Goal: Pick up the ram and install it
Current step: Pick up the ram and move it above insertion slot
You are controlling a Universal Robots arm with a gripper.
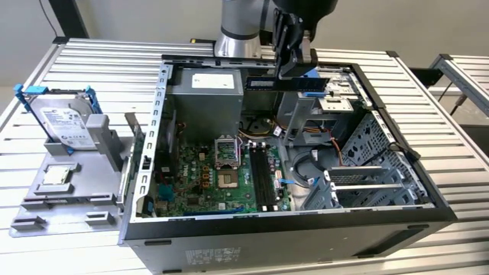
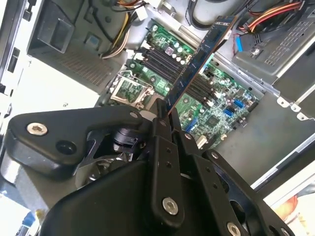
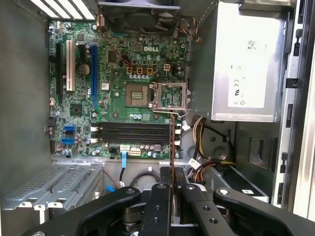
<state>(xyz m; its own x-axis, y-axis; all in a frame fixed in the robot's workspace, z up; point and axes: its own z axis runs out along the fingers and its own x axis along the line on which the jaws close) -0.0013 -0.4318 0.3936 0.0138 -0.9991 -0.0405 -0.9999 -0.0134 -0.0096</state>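
Half done, I'd judge: the claw (image 1: pixel 292 71) is closed tight on the ram (image 1: pixel 267 84), so pick-up is finished. The stick hangs in the air above the memory slots (image 3: pixel 133 132) of the open computer case (image 1: pixel 229 229), well apart from them and not touching the board. Slots look empty in the first wrist view, so the install itself is not done yet.
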